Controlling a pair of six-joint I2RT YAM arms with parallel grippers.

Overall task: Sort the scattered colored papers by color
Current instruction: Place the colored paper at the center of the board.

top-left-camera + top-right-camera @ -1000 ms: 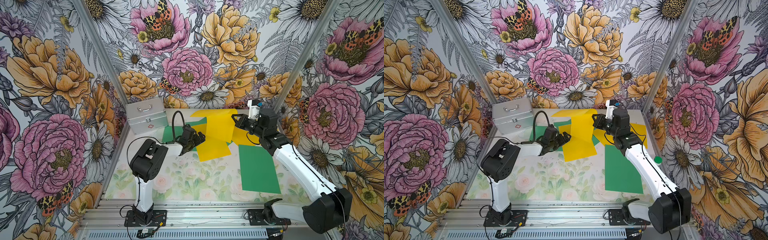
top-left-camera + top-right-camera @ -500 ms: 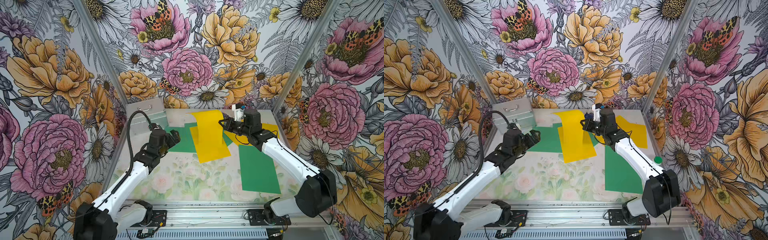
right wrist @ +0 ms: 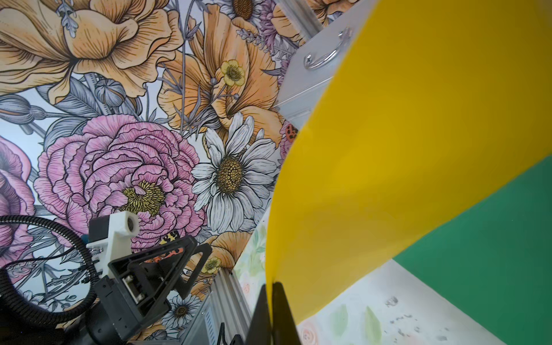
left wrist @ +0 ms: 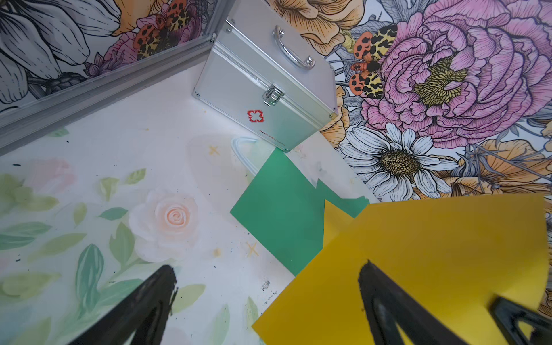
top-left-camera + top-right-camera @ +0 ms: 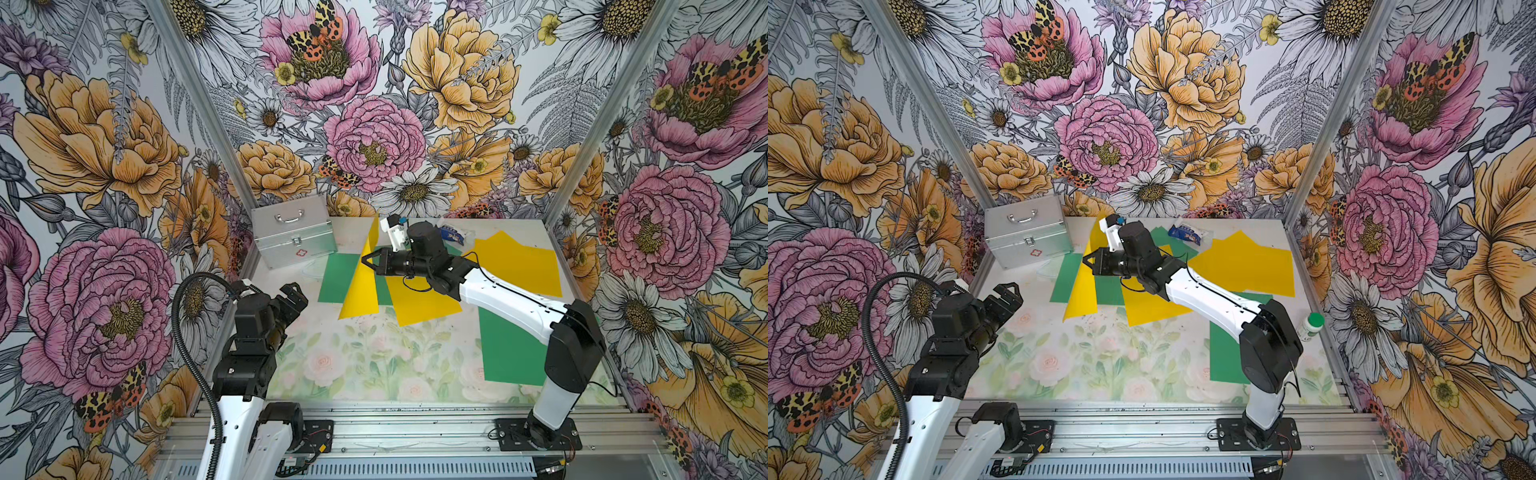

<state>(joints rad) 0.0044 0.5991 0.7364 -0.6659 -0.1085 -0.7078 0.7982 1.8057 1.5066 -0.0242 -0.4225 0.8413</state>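
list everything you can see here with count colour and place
yellow papers: at least three, bright yellow; one flat mid-table, one or more far right, one raised on edge
green papers: at least three, green; near right, far left partly under yellow, a strip by the packet
metal case: one, silver, far left corner, lid shut
packet: one, blue and white, far middle
bottle: one, white with green cap, right edge, seen in a top view
table: one, pale floral print
left gripper: one, black, left side, jaws open and empty
right gripper: one, black, far middle, jaws shut on the lifted yellow paper
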